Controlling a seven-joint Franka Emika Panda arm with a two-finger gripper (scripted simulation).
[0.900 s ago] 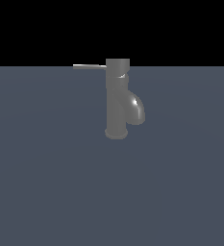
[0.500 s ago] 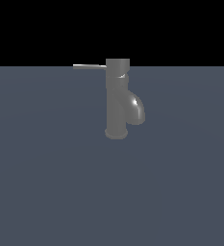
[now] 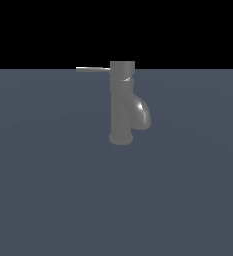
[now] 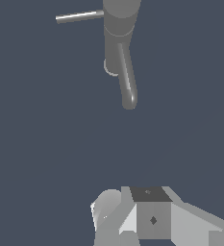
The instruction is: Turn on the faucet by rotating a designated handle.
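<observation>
The dull grey faucet (image 3: pixel 122 107) stands upright on the slate-blue floor, its stubby curved spout (image 3: pixel 142 115) bulging toward the exterior view's right. The handle (image 3: pixel 93 69), a thin light-grey rod, sticks out level from the top cap toward the exterior view's left. The arm does not appear in the exterior view. From the wrist view I look down on the faucet (image 4: pixel 119 29), its handle (image 4: pixel 80 17) and spout (image 4: pixel 127 81). My gripper (image 4: pixel 132 214) shows only as grey blocks at the picture's edge, well apart from the faucet and touching nothing. How its jaws stand is unclear.
A flat slate-blue floor (image 3: pixel 48 190) spreads around the faucet in both views. Behind it the exterior view is plain black. No other object shows.
</observation>
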